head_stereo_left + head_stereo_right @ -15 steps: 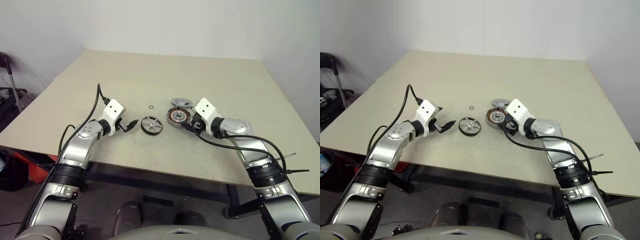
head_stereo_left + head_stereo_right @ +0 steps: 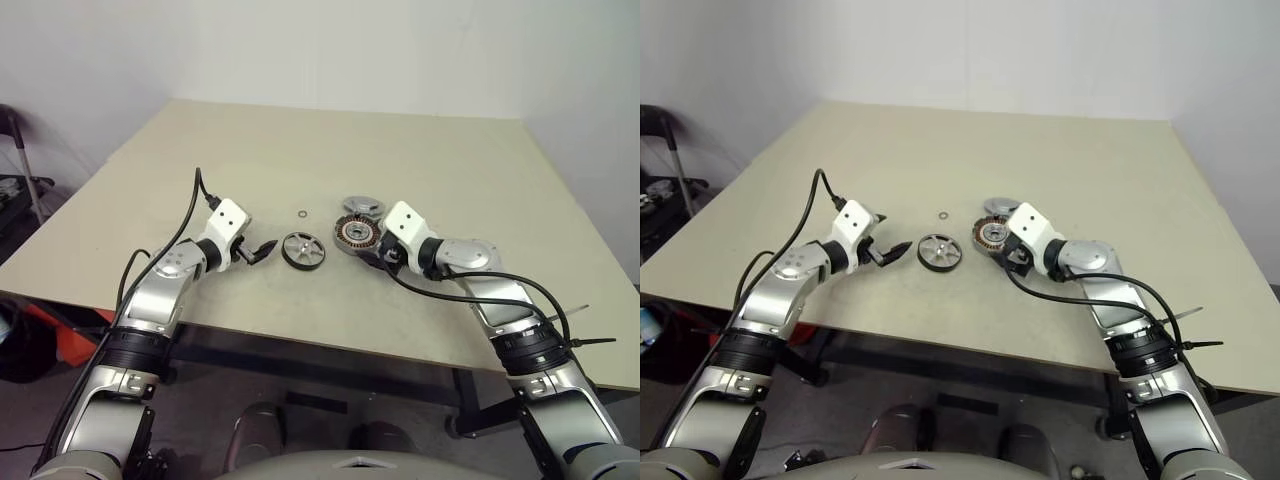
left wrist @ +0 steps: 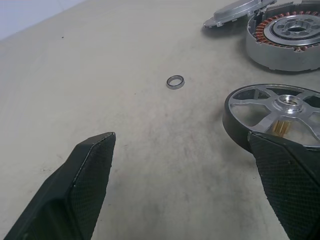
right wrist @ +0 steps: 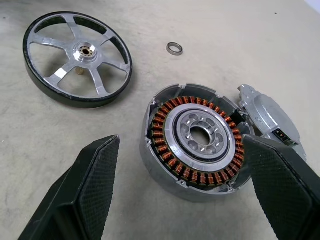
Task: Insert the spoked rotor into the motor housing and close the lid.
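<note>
We are at the opening step: nothing is picked up yet, and only our right arm is moving, slightly, while the left holds still by the parts laid out near the middle of the table (image 2: 420, 150). Our left gripper (image 2: 262, 249) sits just beside the spoked rotor (image 2: 303, 250), its two black fingers spread wide with nothing between them; in the left wrist view one fingertip lies close against the rotor's black rim, though we cannot tell whether it touches. Our right gripper (image 4: 190, 185) is likewise spread and empty, its fingers standing on either side of the motor housing (image 4: 196, 138), apparently ready to steady it. The housing rests on the table, open side up, its copper winding ring showing around the silver centre. The rotor lies flat just beside it, toward our left arm, and the lid (image 4: 267, 120) leans against the housing's far edge, tilted, not lying flat. We judge that the next move calls for the left fingers to straddle the rotor's rim and pinch it, then lift and centre it squarely over the housing, while the right fingers close on the housing's wall to keep it from sliding. Counting the parts, we see one rotor, one housing, one lid, and one small loose ring (image 3: 175, 82) lying apart from the rest.
</note>
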### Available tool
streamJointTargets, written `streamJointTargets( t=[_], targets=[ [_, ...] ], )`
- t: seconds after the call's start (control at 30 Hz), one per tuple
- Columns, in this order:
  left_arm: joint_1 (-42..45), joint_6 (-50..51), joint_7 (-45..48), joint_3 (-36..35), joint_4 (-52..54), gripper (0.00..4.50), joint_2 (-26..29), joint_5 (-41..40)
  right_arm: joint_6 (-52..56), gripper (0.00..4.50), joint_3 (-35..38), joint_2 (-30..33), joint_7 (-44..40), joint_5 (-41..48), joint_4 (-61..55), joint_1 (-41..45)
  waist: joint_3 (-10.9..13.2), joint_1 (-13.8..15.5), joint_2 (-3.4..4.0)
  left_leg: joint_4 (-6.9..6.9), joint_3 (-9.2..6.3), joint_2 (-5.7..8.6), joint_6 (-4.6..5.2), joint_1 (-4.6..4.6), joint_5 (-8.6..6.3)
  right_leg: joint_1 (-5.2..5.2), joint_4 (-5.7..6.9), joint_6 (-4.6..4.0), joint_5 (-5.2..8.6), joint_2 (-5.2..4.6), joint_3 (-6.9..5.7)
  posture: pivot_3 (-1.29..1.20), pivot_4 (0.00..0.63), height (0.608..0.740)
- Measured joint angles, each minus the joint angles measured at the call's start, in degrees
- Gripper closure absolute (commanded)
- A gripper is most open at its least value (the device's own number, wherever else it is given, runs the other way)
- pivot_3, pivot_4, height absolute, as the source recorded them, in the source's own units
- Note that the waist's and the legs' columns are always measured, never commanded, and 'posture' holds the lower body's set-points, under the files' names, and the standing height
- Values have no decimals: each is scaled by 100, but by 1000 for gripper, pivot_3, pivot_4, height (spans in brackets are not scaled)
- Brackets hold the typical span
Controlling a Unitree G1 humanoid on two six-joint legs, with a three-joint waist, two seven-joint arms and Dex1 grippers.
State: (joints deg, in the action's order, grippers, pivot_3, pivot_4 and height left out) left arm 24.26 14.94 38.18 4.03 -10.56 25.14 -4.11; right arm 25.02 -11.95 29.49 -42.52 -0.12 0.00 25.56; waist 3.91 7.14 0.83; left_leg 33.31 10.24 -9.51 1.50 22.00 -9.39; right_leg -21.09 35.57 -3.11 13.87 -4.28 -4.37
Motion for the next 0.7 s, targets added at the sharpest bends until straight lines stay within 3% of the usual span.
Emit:
streamJointTargets(
  t=[0.7],
  targets=[
    [-2,-30,52,49,-1,18,5,29,-232,445,-169,325,-376,-332,439,294,0,-2,0,2,0,0,0,0,0,0,3,0,0,0,0,0,0,740]
  ],
)
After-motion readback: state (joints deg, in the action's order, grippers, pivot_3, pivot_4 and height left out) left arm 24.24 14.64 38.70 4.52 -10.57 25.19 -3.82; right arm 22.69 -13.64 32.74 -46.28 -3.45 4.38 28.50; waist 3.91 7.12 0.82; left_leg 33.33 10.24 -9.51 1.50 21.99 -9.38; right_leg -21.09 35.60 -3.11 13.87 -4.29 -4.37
